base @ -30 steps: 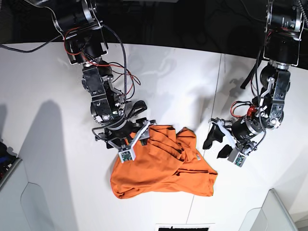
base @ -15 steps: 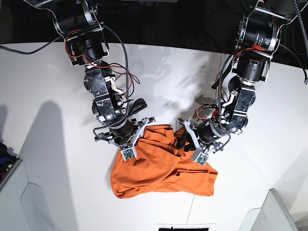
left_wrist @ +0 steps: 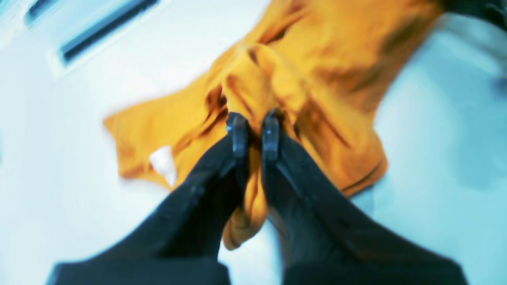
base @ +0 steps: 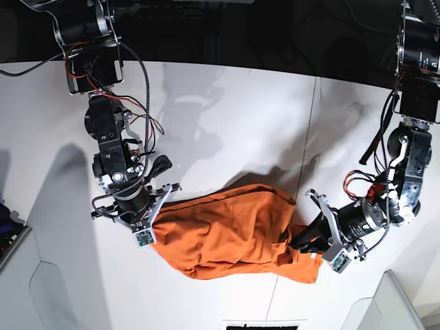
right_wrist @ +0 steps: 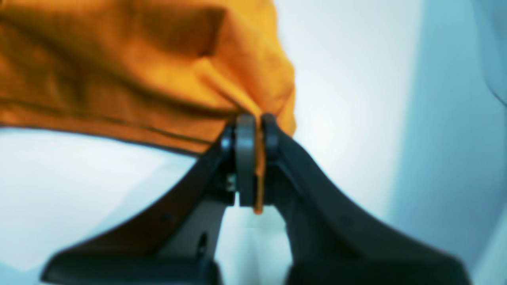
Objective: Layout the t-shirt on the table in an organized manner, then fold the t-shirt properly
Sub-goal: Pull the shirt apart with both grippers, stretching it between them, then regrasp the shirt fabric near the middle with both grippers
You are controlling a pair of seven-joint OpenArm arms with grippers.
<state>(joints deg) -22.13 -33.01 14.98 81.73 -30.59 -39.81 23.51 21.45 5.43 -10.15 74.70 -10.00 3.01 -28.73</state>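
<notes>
T-shirt [base: 227, 230] stretched sideways, both ends gripped

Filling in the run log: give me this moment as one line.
phase: spreading | left gripper: shut on t-shirt | right gripper: shut on t-shirt | t-shirt: bunched, stretched between grippers over table

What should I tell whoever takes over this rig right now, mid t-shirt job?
Left gripper: shut on a bunched fold of the t-shirt.
Right gripper: shut on the shirt's edge.
The shirt is stretched between the two arms, low over the table, still wrinkled and bunched, not flat.
Done: both ends gripped, cloth pulled out sideways.
Left: spread it flat with the sleeves sorted, release, then do the folds. None started yet.
</notes>
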